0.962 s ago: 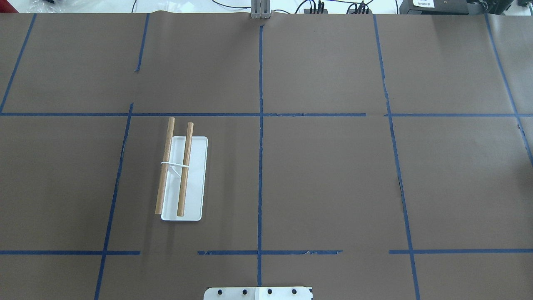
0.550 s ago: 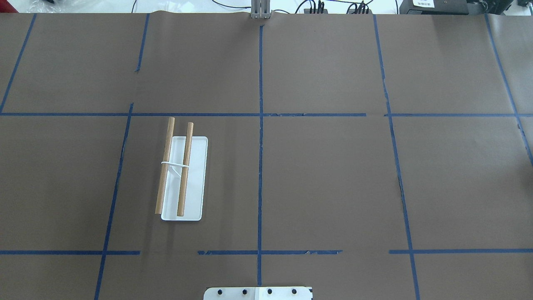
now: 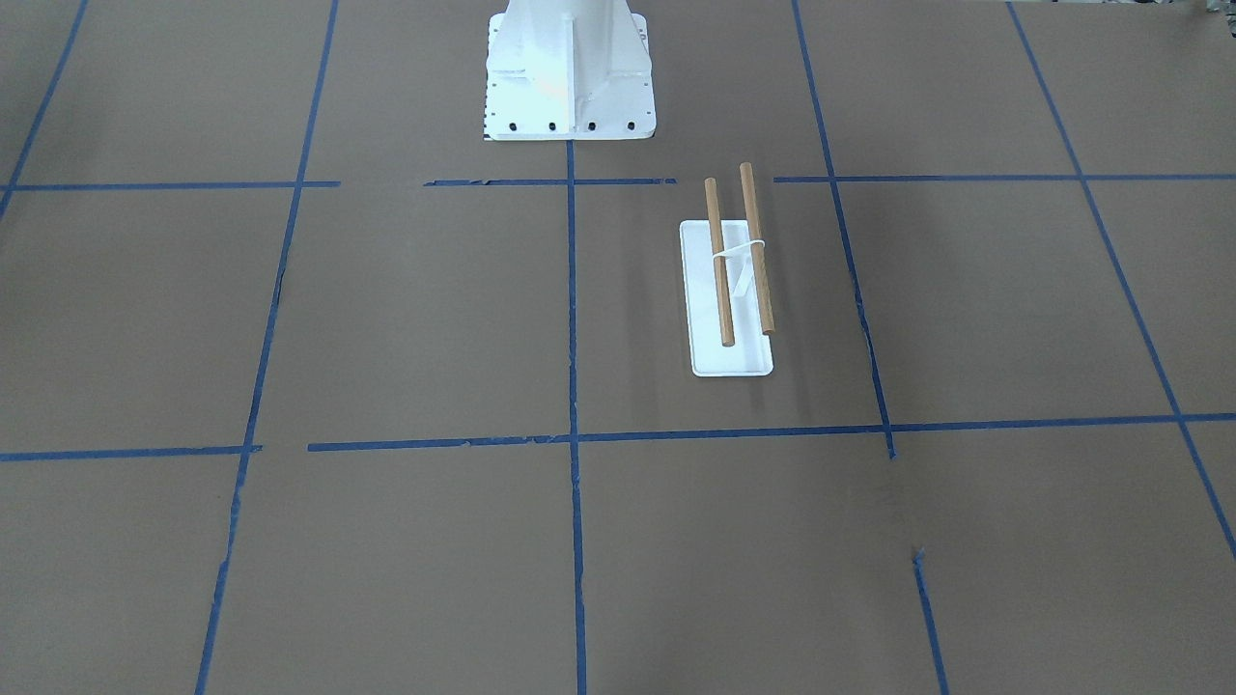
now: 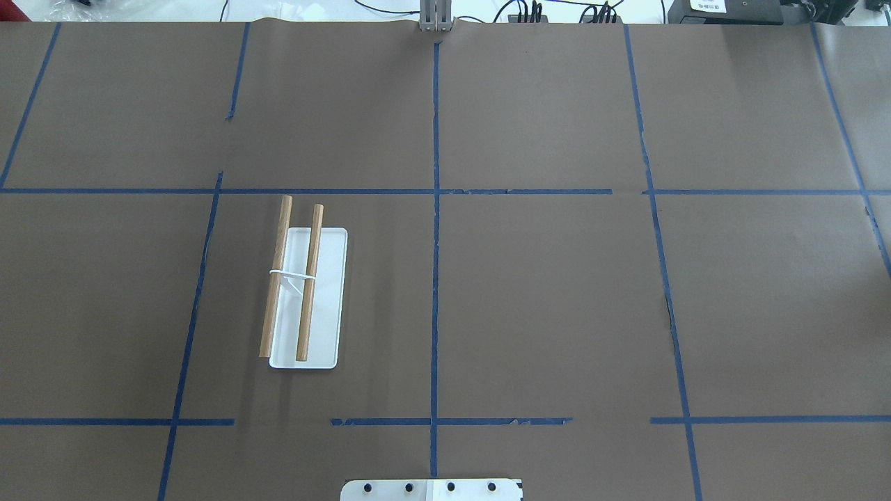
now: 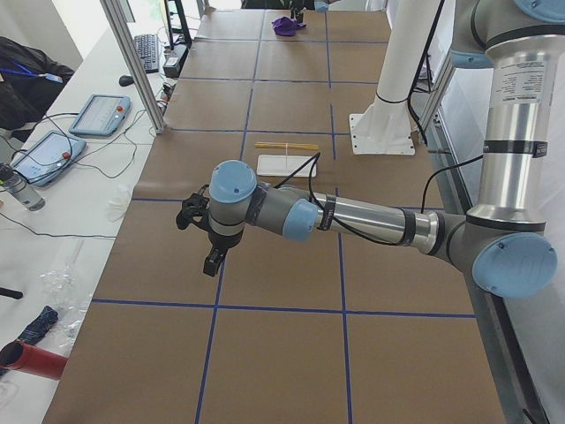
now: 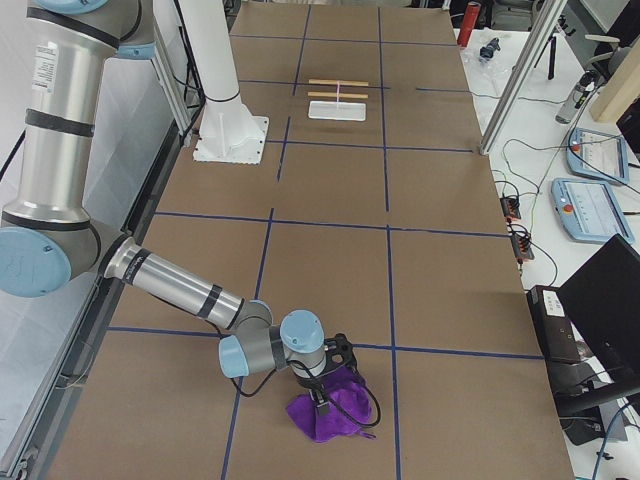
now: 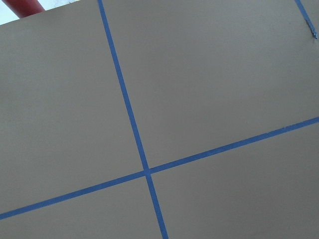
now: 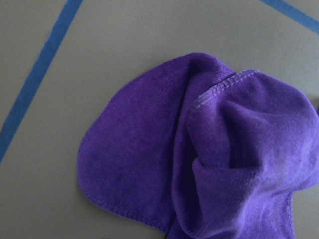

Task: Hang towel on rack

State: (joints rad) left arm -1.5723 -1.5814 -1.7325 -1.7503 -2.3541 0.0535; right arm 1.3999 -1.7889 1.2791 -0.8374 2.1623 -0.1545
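Observation:
The purple towel (image 6: 340, 415) lies crumpled on the brown table at the end on my right, far from the rack. It fills the right wrist view (image 8: 199, 159) and shows as a small purple heap in the exterior left view (image 5: 285, 25). My right gripper (image 6: 322, 398) hangs right over the towel; it is open; I cannot tell whether it is starting to close. The rack (image 4: 327, 299), a white base with two wooden dowels (image 4: 310, 278), stands bare left of the centre line (image 3: 700, 309). My left gripper (image 5: 212, 261) hovers above the table's left end; it is wide open.
The white robot pedestal (image 3: 568, 77) stands at the table's near edge. Blue tape lines (image 7: 145, 171) cross the brown table cover. Tablets, cables and a keyboard lie on the side bench (image 5: 93, 115). A metal post (image 6: 520, 75) stands beside the table.

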